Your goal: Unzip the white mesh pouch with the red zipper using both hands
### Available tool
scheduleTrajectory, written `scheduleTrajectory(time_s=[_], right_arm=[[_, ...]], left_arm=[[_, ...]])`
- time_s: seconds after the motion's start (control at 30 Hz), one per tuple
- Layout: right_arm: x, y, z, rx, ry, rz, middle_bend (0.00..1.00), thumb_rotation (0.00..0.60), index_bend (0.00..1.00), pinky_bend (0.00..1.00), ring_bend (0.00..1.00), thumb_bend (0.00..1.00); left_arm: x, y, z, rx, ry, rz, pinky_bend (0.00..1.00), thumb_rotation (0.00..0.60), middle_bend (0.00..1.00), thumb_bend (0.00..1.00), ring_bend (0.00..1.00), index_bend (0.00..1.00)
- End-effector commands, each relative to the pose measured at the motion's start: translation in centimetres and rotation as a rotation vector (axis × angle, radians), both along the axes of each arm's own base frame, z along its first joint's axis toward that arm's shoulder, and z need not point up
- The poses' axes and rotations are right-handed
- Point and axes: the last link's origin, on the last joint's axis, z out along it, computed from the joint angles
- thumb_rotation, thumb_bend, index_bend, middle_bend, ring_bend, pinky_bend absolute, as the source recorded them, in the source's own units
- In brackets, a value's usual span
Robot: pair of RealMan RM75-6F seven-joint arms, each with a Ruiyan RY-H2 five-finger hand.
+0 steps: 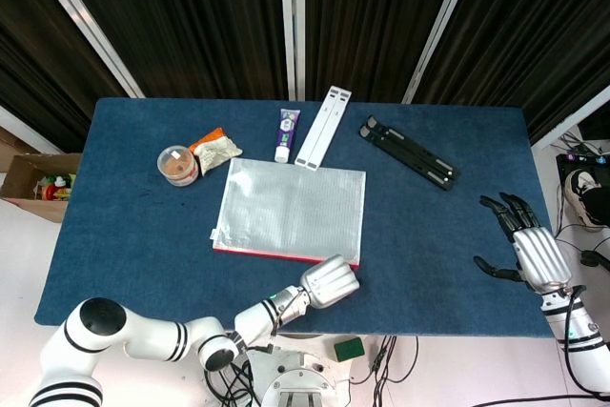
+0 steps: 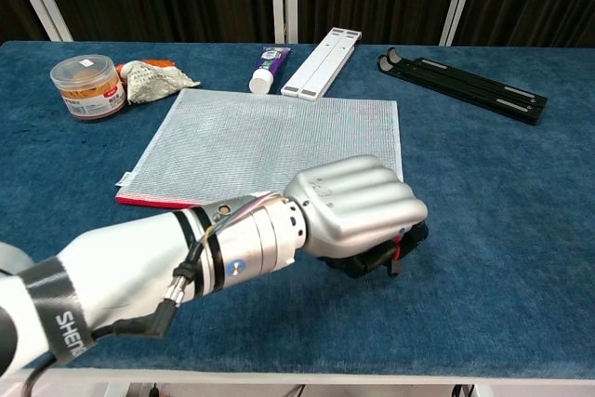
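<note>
The white mesh pouch (image 1: 291, 209) lies flat mid-table, its red zipper strip (image 1: 257, 253) running along the near edge. My left hand (image 1: 330, 281) sits at the pouch's near right corner, its fingers curled into a fist. In the chest view the left hand (image 2: 358, 202) covers that corner, and a small red zipper pull (image 2: 396, 250) shows pinched under its fingers. The pouch (image 2: 270, 137) is otherwise uncovered. My right hand (image 1: 529, 250) hovers at the table's right edge, far from the pouch, fingers spread and holding nothing. It does not show in the chest view.
Along the far side stand a round snack jar (image 1: 177, 164), a crumpled packet (image 1: 217, 148), a purple-and-white tube (image 1: 286, 133), a white bar (image 1: 322, 127) and a black folding stand (image 1: 408, 152). A cardboard box (image 1: 33, 183) sits off the table's left end.
</note>
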Motion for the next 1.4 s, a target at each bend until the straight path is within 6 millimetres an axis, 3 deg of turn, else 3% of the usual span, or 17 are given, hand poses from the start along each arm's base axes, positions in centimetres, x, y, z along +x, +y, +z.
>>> scheduleTrajectory(time_s=[0.03,0.33,0.6,0.93,1.4], right_arm=[[0.7,-0.9,-0.4,0.034,0.016,0.024,0.19,0.6,0.08,0.09,0.0,0.25],[6.3,-3.5,-3.7,0.19,0.121,0.207,0.23,0.6,0.21,0.11,0.0,0.32],[11.1,-4.5,-7.2,0.3,0.139,0.339,0.25,0.6,0.28,0.13,0.03,0.32],[14.0,-5.9,-10.6,0.348,0.126,0.375,0.28,0.6,0.32,0.15,0.05,0.32],[18.4,-8.1,-12.3,0.416,0.001,0.37,0.33,0.6,0.39,0.19,0.1,0.36]], left_arm=[[-1.0,-0.6,2.1,0.013,-0.09,0.047,1.0,0.6,0.89,0.63,0.86,0.58],[-0.8,-0.9,6.6,0.043,-0.299,0.11,1.0,0.6,0.89,0.62,0.86,0.61],[-0.4,-0.1,8.8,0.055,-0.388,0.146,1.0,0.6,0.89,0.63,0.86,0.61],[-0.3,0.8,10.8,0.067,-0.441,0.181,1.0,0.6,0.89,0.63,0.86,0.61],[-0.2,1.3,12.6,0.081,-0.51,0.222,1.0,0.6,0.89,0.64,0.86,0.62]])
